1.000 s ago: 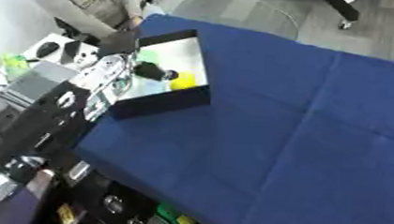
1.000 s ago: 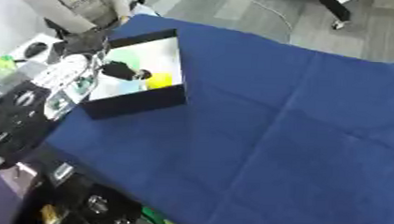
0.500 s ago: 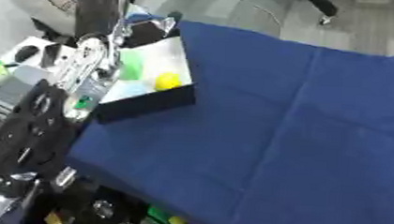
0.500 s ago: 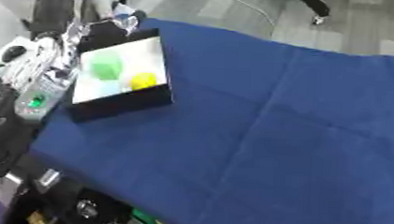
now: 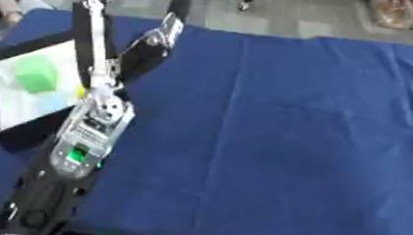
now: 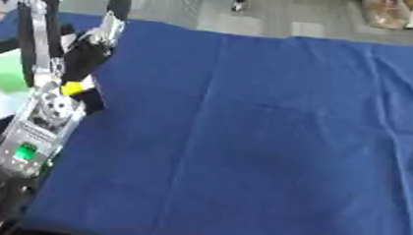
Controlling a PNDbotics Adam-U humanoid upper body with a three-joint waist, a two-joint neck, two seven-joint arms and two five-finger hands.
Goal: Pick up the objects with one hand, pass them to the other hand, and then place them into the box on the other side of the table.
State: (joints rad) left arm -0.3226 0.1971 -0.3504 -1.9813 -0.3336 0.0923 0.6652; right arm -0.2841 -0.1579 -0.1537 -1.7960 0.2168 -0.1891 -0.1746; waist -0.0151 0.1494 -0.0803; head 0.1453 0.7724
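Observation:
A black-walled box (image 5: pixel 22 133) with a white floor sits at the left edge of the blue-clothed table. Inside it lie a green cube (image 5: pixel 36 74) and a small yellow thing (image 5: pixel 79 91), which the arm partly hides. My left arm rises from the lower left. My left hand (image 5: pixel 148 52) hangs just right of the box, over the cloth, with its dark fingers stretched toward the far edge and nothing in them. The picture is blurred by motion. Only a dark tip of my right hand shows, at the right edge of the right eye view.
The blue cloth (image 5: pixel 287 142) spreads wide to the right of the arm, with creases across it. Grey floor (image 5: pixel 291 14) lies beyond the far edge. A tan object (image 5: pixel 394 13) stands on the floor at the top right.
The camera has swung, so the box has slid to the left edge of the view. My left hand has come out from over the box and now hangs beside its right wall.

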